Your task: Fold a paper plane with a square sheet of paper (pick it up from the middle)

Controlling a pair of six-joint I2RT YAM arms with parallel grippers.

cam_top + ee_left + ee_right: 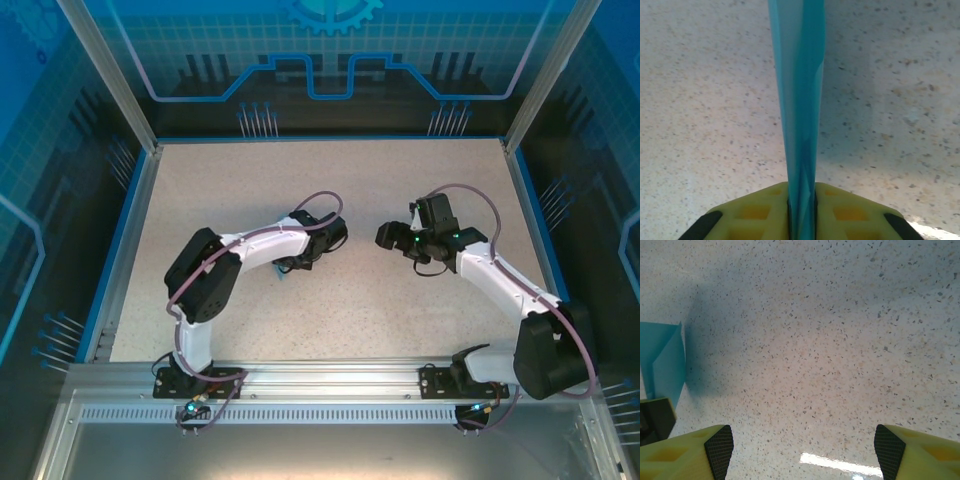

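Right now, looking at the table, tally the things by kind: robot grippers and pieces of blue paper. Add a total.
Grippers: 2 (left gripper, right gripper)
Pieces of folded blue paper: 1
Total: 3

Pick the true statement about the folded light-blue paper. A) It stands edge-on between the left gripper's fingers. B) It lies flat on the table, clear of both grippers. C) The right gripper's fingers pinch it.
A: the folded light-blue paper rises edge-on from the narrow slot between the yellow fingers of the left gripper.
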